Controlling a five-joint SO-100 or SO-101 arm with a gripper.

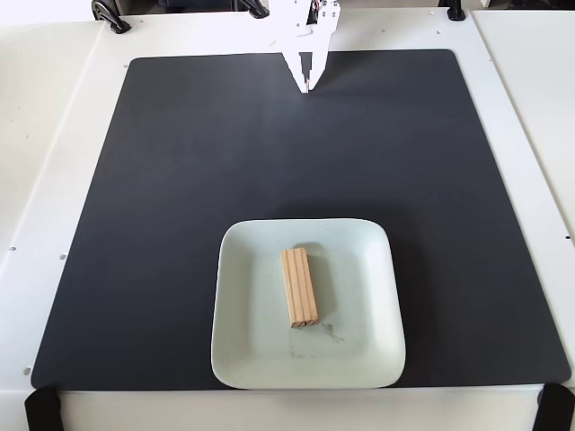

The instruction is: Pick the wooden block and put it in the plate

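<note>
Placement step judged complete.
Wooden block (299,286) lies flat inside the plate (241,359), well apart from the pincer (306,87); pincer empty, tips together; 0 moves outstanding beyond parking the arm off the worktop (54,117).

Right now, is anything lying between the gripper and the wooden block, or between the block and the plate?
Nothing visible. The wooden block already lies inside the plate. The gripper is at the mat's far edge, only bare mat between.

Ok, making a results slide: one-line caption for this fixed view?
Wooden block lying in the plate on the black mat; claw closed, empty at the mat's far edge.
</note>
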